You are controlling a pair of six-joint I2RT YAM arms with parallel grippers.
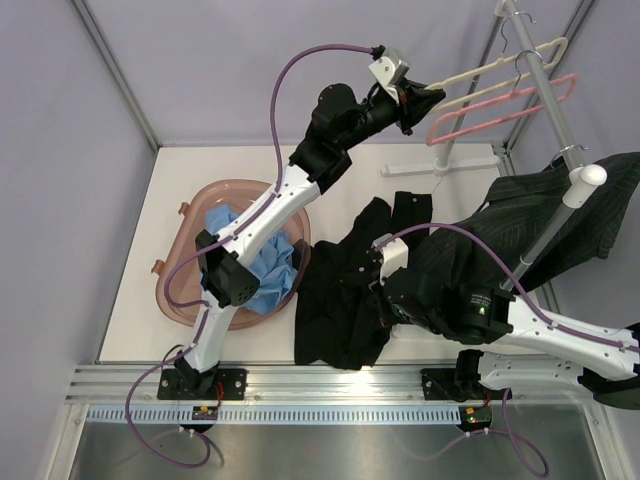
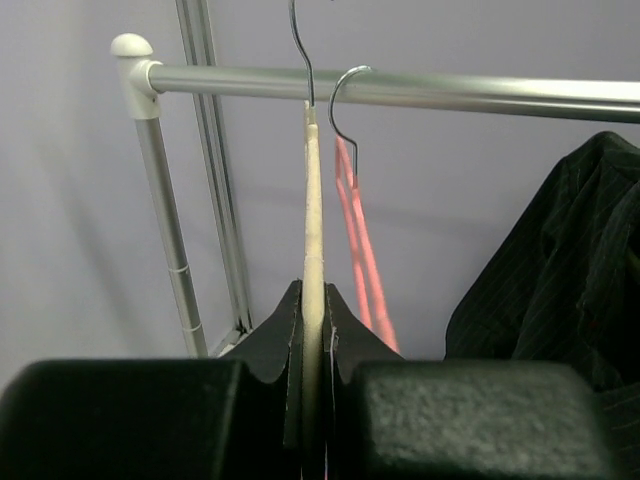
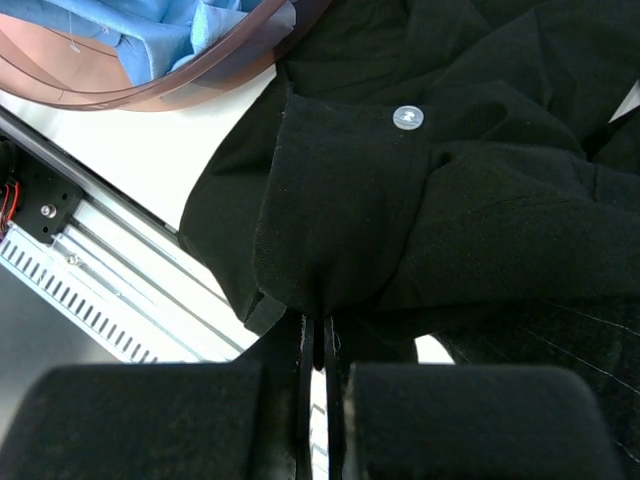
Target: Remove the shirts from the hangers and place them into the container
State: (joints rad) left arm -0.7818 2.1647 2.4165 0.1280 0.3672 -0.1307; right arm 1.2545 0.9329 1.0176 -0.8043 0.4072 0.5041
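Note:
High at the back, my left gripper (image 1: 425, 98) (image 2: 313, 330) is shut on the arm of a bare cream hanger (image 1: 490, 68) (image 2: 313, 230) whose hook is just above the rack pole (image 2: 450, 90). A bare pink hanger (image 1: 500, 105) (image 2: 360, 250) hangs just in front of it. The black shirt (image 1: 345, 290) (image 3: 400, 200) lies crumpled on the table right of the container (image 1: 185, 260) (image 3: 150, 95). My right gripper (image 1: 378, 300) (image 3: 322, 325) is shut on a fold of it. The light blue shirt (image 1: 255, 255) (image 3: 150, 30) fills the container. The pinstriped shirt (image 1: 560, 215) (image 2: 570, 270) hangs on the rack at right.
The grey rack's pole (image 1: 545, 75) slants across the back right corner, and its white foot (image 1: 440, 165) rests on the table behind the black shirt. The aluminium rail (image 1: 330, 385) (image 3: 110, 290) runs along the near table edge.

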